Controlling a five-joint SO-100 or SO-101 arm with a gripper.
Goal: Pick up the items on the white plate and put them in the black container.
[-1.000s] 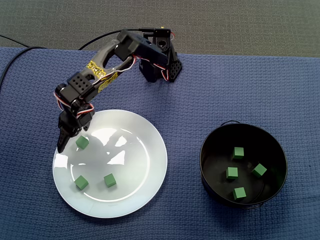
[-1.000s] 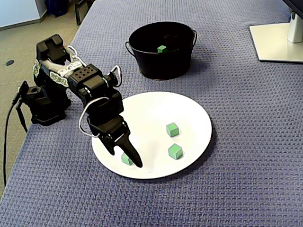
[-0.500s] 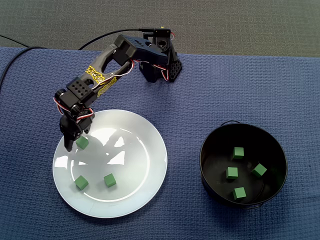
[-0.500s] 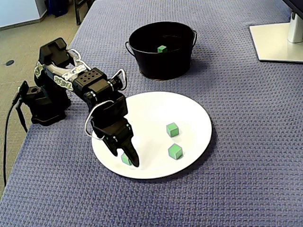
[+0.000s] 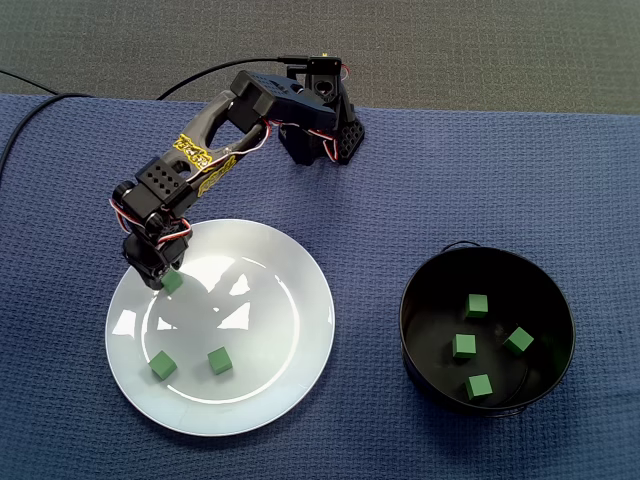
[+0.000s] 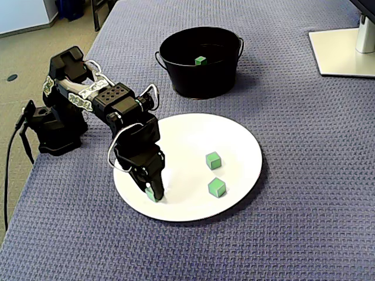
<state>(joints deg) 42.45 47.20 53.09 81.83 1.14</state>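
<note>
A white plate (image 5: 285, 300) (image 6: 234, 140) lies on the blue cloth with three green cubes on it. My gripper (image 5: 160, 277) (image 6: 153, 192) points down at the plate's left edge in both fixed views. Its jaws are closed in on one green cube (image 5: 173, 283) (image 6: 150, 195), which still rests on the plate and is partly hidden by the fingers. Two more cubes (image 5: 162, 366) (image 5: 219, 360) lie free nearer the front, cube (image 6: 213, 160) and cube (image 6: 216, 187) in the other view. The black container (image 5: 405, 320) (image 6: 199, 82) holds several green cubes (image 5: 464, 346).
The arm's base (image 5: 320, 130) (image 6: 55, 129) stands at the cloth's edge with a cable trailing off. A white monitor foot (image 6: 343, 52) sits at the far right corner. Bare cloth separates the plate and the container.
The gripper was open with its fingers just beside the cube. It has lowered and its jaws have closed on that cube. The other cubes have not moved.
</note>
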